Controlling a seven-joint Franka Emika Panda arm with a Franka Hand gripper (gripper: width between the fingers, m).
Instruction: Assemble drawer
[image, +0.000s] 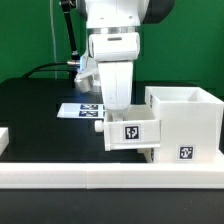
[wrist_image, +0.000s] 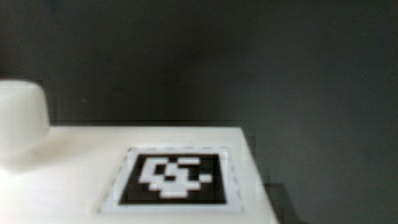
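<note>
Hand (image: 117, 108) of the robot hangs just above the tray (image: 130, 133); whether its fingers are apart or together, I cannot tell. This tray sits partly inside the housing (image: 185, 125), on the exterior view's left of it. Behind the tray, the marker board (image: 80, 110) lies on the black counter (image: 35, 115).

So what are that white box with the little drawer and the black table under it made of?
The housing and the tray sliding into it look like white plastic: smooth, thin-walled, evenly coloured, with a slight sheen. Each tag seems to be printed paper or a sticker. The table looks matte black, perhaps cloth or a mat; I cannot tell which.
</note>
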